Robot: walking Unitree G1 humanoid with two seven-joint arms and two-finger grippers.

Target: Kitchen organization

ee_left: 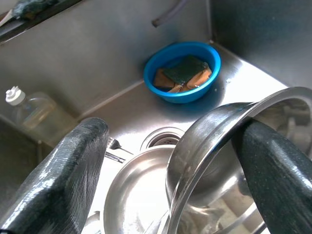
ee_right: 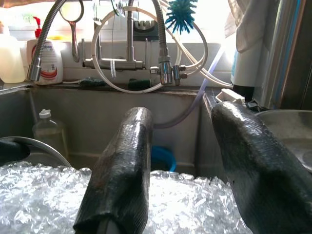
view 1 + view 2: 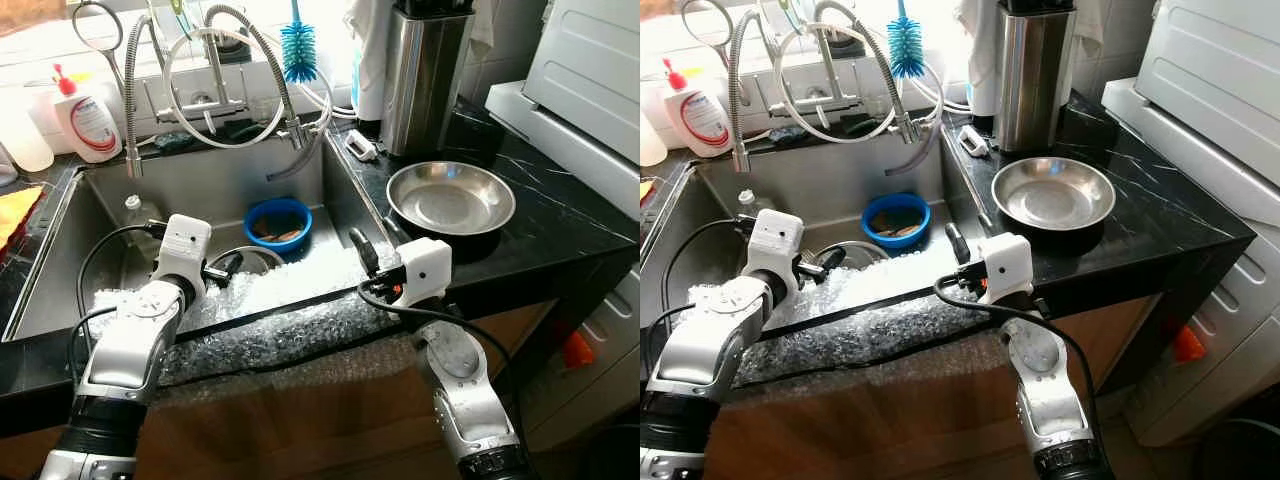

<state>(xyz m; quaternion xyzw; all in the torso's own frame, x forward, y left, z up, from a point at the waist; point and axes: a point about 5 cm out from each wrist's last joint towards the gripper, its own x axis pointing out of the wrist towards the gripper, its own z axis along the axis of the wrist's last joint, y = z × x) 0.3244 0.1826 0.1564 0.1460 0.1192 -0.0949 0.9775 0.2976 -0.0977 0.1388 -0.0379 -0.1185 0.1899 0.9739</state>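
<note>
One steel bowl sits on the table while our left gripper, jaws apart around a bowl's rim in the sink, works on; right gripper hovers open, more dishes left.

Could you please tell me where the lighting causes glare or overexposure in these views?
Eye views: window behind the faucet is blown out white. Left wrist view: bright glare on the steel bowls in the sink. Right wrist view: backlit window, bubble wrap shining.
</note>
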